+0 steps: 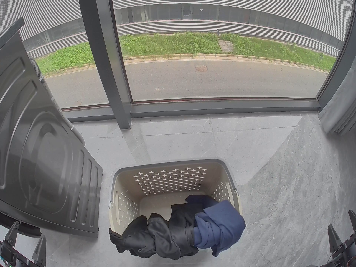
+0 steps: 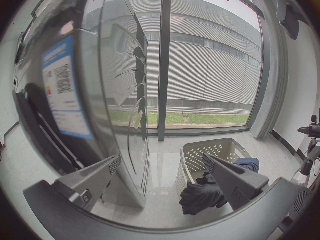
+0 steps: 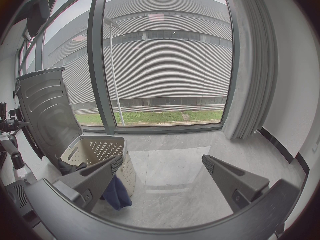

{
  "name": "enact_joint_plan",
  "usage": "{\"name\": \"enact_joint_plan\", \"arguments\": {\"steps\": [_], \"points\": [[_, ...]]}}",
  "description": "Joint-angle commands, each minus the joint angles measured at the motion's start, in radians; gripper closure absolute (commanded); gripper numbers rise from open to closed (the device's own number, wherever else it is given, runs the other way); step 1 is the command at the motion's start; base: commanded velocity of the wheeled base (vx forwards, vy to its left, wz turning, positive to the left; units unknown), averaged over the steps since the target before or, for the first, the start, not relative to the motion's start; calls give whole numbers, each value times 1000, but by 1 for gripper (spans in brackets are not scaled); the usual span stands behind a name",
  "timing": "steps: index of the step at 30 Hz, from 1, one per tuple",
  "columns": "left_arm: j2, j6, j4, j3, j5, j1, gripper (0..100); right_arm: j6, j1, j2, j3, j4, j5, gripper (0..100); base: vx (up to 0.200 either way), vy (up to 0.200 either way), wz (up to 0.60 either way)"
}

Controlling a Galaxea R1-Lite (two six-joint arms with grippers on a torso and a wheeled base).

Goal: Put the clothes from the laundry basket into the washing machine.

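The beige laundry basket point(image 1: 167, 164) stands on the floor in front of me. A black garment point(image 1: 163, 234) and a blue garment point(image 1: 218, 223) hang over its near rim. The dark grey washing machine point(image 1: 40, 160) stands to the basket's left, its ribbed side panel facing the basket. My left gripper point(image 1: 26, 238) is open and empty, low beside the machine. My right gripper point(image 1: 343, 228) is open and empty, right of the basket. From the left wrist, the open gripper point(image 2: 160, 159) faces the machine point(image 2: 83, 94), basket point(image 2: 206, 141) and black garment point(image 2: 200, 197). The right wrist's open gripper point(image 3: 161, 159) faces the basket point(image 3: 100, 138) and blue garment point(image 3: 116, 194).
A floor-to-ceiling window with a dark pillar point(image 1: 107, 56) runs behind the basket. A grey curtain point(image 1: 341, 104) hangs at the right. Bare grey tile floor point(image 1: 289, 175) lies to the right of and behind the basket.
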Motion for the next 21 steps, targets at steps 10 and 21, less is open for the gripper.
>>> {"name": "enact_joint_plan", "arguments": {"steps": [10,21], "points": [[-15,0,0,18,1,0,0,1,1,-14,16,0,1,0,-200,0,0],[-15,0,0,18,1,0,0,3,1,-14,16,0,-1,0,-200,0,0]]}}
